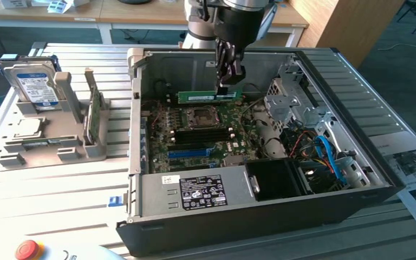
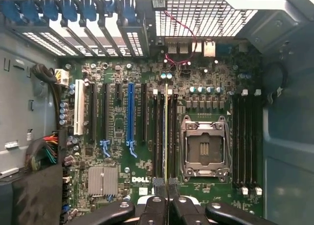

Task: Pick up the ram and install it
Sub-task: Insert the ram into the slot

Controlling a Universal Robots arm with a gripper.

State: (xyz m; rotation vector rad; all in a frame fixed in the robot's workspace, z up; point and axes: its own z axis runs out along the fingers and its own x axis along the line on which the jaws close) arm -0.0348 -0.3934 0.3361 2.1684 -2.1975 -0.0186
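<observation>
Ram up in the air over the motherboard, gripper clamping it tight!
The gripper (image 1: 231,81) is pinching the ram (image 1: 206,96) near one end and holding it level inside the open case (image 1: 280,222), just above the motherboard (image 1: 215,138) by the processor socket (image 1: 201,116). It's looking light and stiff, but thin and fragile I'd say. Gripping the board with the flat faces between the fingers is sparing the contacts.
</observation>
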